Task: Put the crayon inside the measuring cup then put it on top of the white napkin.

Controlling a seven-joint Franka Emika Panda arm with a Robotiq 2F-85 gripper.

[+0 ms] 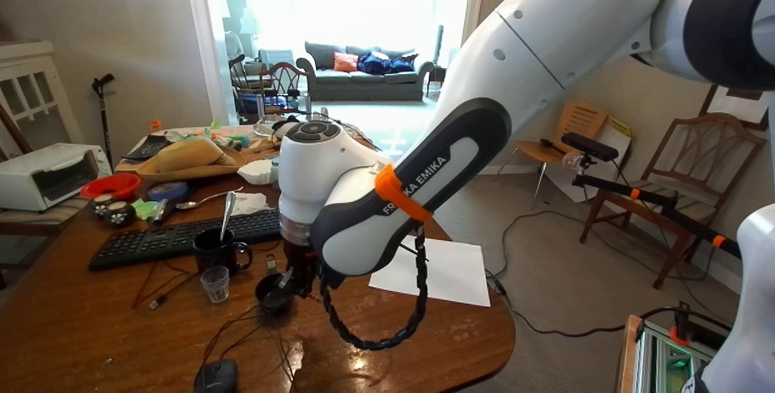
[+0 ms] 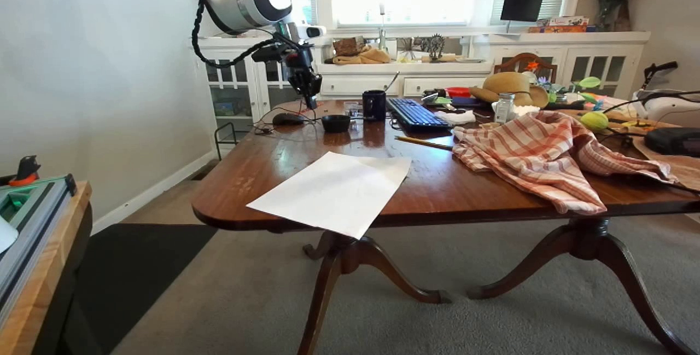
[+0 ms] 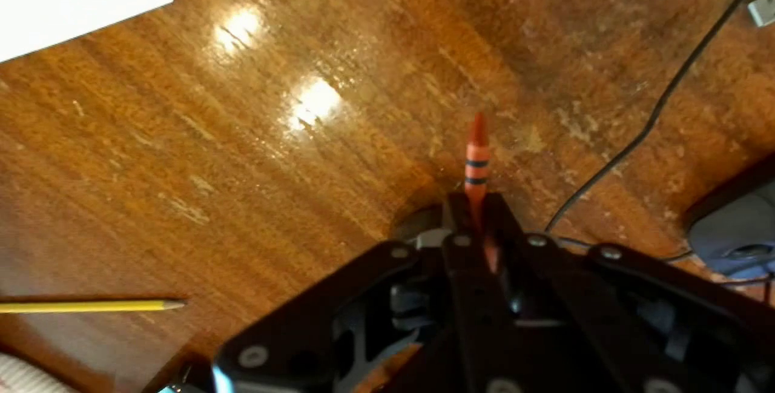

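Note:
An orange-red crayon (image 3: pixel 477 163) with dark bands is clamped between my fingertips in the wrist view, its tip pointing away from them. My gripper (image 3: pixel 475 202) is shut on it. The gripper also shows in both exterior views (image 1: pixel 289 284) (image 2: pixel 311 100), above the table. The small black measuring cup (image 1: pixel 265 297) stands on the table just by the fingers, also seen in an exterior view (image 2: pixel 336 123). In the wrist view the cup (image 3: pixel 418 222) is mostly hidden behind the fingers. The white sheet of paper (image 2: pixel 336 193) lies flat at the table edge, also seen in an exterior view (image 1: pixel 433 272).
A dark mug (image 1: pixel 212 255) with a spoon and a small clear cup (image 1: pixel 215 285) stand near the measuring cup. A mouse (image 1: pixel 217 376), cables and a keyboard (image 2: pixel 416 114) lie around. A yellow pencil (image 3: pixel 91 306) and a red-and-white cloth (image 2: pixel 538 155) lie farther off.

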